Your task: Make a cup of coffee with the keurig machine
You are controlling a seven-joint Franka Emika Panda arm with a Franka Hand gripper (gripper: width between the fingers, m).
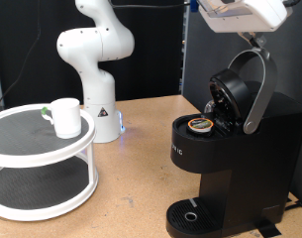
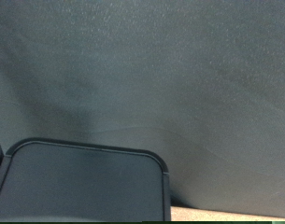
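The black keurig machine (image 1: 235,159) stands at the exterior view's right with its lid (image 1: 233,94) raised and its silver-grey handle (image 1: 257,84) swung up. A coffee pod (image 1: 200,125) sits in the open chamber. The round drip tray (image 1: 193,215) holds nothing. The white cup (image 1: 64,116) stands on the top tier of a round white shelf (image 1: 32,149) at the left. My gripper (image 1: 251,38) is at the top right, just above the handle's top, mostly cut off by the frame edge. The wrist view shows no fingers, only a dark rounded-corner surface (image 2: 81,187).
The white robot arm base (image 1: 96,69) stands behind the shelf on the wooden table (image 1: 136,169). A dark backdrop (image 2: 161,75) fills the rear. The shelf's lower tier (image 1: 37,188) has a dark mesh floor.
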